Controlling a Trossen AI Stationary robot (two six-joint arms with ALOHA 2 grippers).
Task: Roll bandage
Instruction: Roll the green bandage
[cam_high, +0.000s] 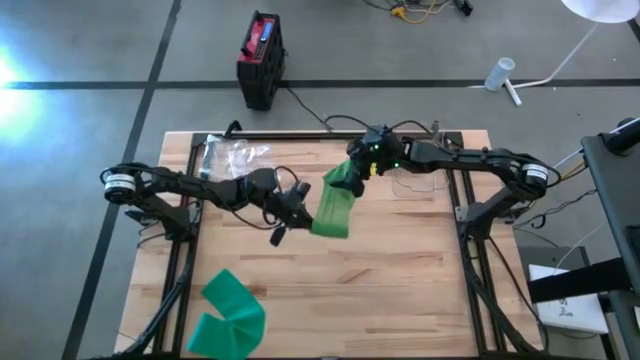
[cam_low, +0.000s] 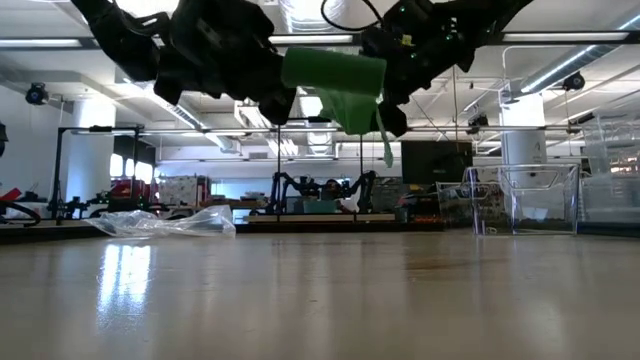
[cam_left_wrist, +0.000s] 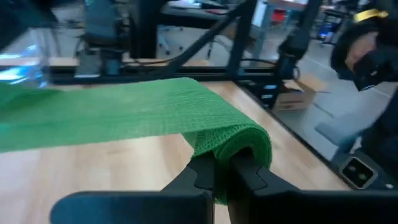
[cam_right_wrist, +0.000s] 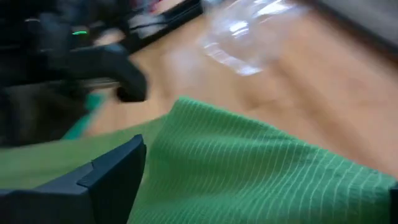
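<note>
Left tool pinching green bandage, unlabelled

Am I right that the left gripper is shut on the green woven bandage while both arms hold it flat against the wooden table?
Not quite. The left gripper is shut on the green woven bandage, but the bandage is not against the wooden table: the low view shows it hanging in the air well above the tabletop, between the two arms.
</note>
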